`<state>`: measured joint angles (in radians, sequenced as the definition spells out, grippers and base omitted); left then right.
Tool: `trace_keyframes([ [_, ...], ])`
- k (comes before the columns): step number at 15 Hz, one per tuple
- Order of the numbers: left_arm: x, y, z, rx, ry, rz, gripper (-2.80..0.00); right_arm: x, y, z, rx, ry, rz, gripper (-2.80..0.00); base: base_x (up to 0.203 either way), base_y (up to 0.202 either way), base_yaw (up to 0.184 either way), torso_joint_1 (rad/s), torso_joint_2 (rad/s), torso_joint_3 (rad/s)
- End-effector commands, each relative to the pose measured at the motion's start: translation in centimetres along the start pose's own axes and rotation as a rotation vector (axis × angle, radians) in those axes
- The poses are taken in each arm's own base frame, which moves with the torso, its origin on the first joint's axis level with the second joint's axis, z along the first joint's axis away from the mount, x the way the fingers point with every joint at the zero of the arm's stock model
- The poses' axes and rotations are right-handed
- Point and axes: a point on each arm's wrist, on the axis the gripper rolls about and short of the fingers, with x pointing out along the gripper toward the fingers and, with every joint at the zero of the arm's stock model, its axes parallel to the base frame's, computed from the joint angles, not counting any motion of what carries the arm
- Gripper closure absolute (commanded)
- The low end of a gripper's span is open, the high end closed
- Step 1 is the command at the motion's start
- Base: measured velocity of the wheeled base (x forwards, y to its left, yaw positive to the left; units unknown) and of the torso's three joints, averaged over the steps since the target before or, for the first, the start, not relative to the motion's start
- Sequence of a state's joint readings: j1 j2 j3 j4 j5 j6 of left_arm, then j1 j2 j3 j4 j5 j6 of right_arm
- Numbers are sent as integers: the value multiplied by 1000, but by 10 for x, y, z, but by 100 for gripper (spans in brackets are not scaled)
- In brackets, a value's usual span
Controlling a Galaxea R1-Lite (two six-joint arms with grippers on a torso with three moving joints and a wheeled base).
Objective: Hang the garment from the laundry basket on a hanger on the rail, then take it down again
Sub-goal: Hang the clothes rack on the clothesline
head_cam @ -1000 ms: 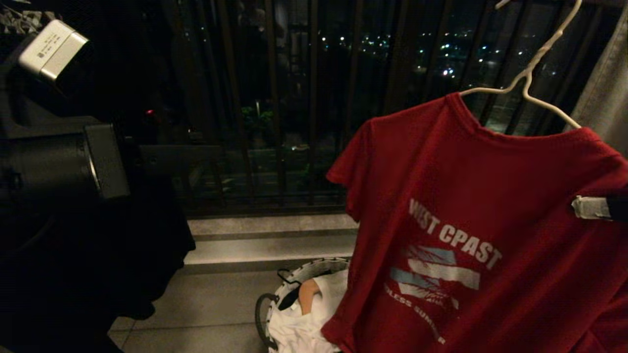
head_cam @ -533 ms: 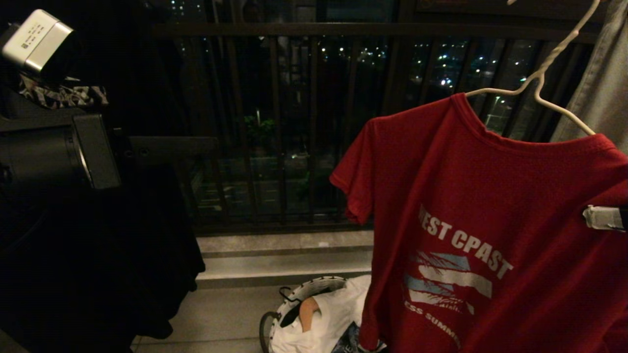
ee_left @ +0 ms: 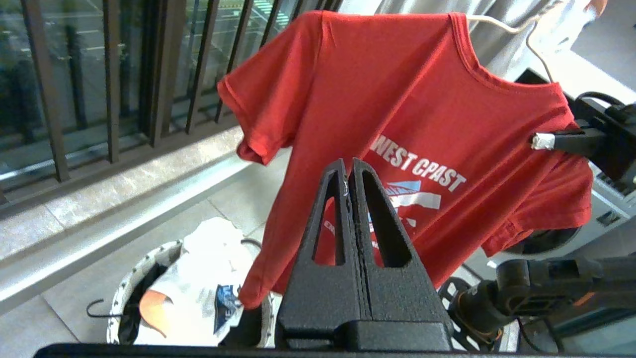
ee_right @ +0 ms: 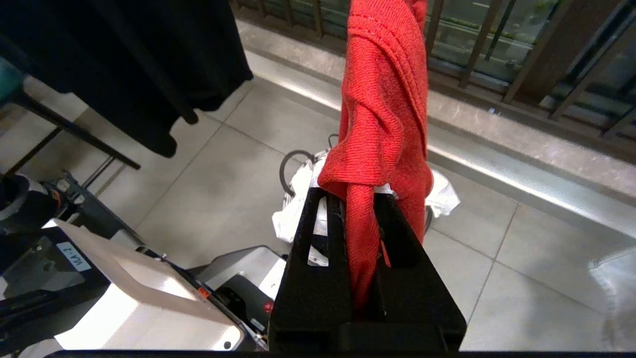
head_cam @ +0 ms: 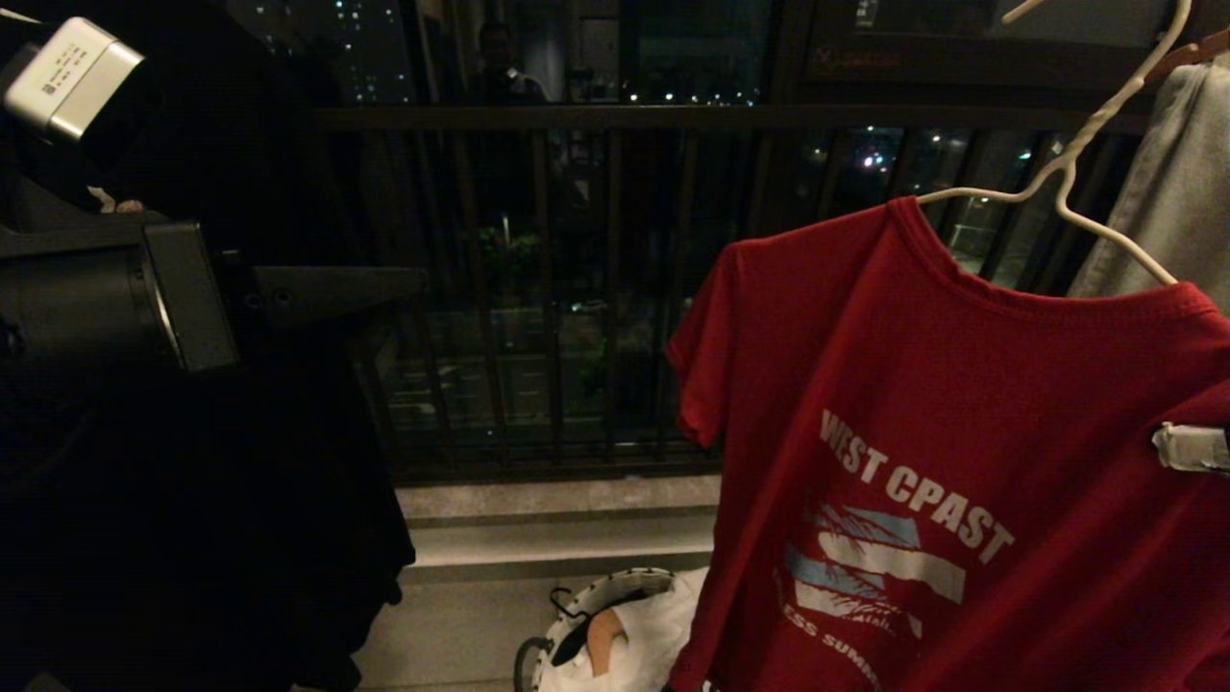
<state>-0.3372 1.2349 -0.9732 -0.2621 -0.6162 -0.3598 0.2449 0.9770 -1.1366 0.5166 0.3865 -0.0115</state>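
Everything has slid down as my view lifted. Balcony bars [head_cam: 538, 288] stand behind; my right gripper [ee_right: 358, 199] pinches the red T-shirt [head_cam: 942, 461] on the hanger [head_cam: 1086, 154], my left gripper [ee_left: 349, 169] is closed, empty.

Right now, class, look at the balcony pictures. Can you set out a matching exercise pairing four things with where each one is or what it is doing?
Things:
1. red T-shirt
2. white T-shirt
3. left gripper
4. right gripper

States:
A. shut on red cloth
B. lying in the basket
C. shut, holding nothing
D. draped on the white wire hanger

Pairs: 1-D, 2-B, 3-C, 4-A
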Motion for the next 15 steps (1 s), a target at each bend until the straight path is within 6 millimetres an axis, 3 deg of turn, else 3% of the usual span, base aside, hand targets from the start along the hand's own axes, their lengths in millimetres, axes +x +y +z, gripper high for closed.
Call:
trace_keyframes([
  [1,0,0,0,-1,-1,-3,0,0,0,-1,1,5,-1,0,0,0,0,201,-503,-315],
  [10,9,11,-4,-17,26,17,0,-3,1,-4,-2,-1,-18,0,0,0,0,222,-534,-314],
  [15,8,10,-3,-14,22,16,0,-6,2,-22,13,28,-16,0,0,0,0,264,-590,-324],
])
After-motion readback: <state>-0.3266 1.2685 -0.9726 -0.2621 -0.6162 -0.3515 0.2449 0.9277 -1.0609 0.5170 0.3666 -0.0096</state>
